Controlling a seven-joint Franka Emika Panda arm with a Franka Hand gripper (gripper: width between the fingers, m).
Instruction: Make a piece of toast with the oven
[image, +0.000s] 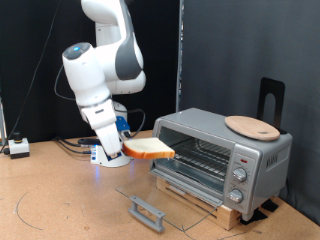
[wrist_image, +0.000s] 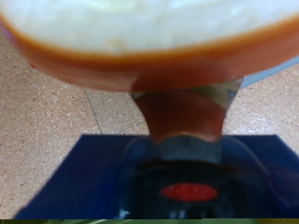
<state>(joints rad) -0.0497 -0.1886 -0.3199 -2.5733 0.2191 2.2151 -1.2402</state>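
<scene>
Gripping a spatula with the piece of toast (image: 149, 149) on it, fingers (wrist_image: 183, 112) blurred, beside the open oven (image: 222, 151).

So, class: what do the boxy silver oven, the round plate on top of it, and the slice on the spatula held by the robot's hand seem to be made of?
The boxy silver-grey oven looks like brushed metal with a clear glass door, given its dull sheen. The round tan plate looks like unvarnished wood, matte and pale. The cream slice with orange-brown crust, carried on the spatula in the hand, may be bread or a toy replica; its crust looks glossy up close.
</scene>
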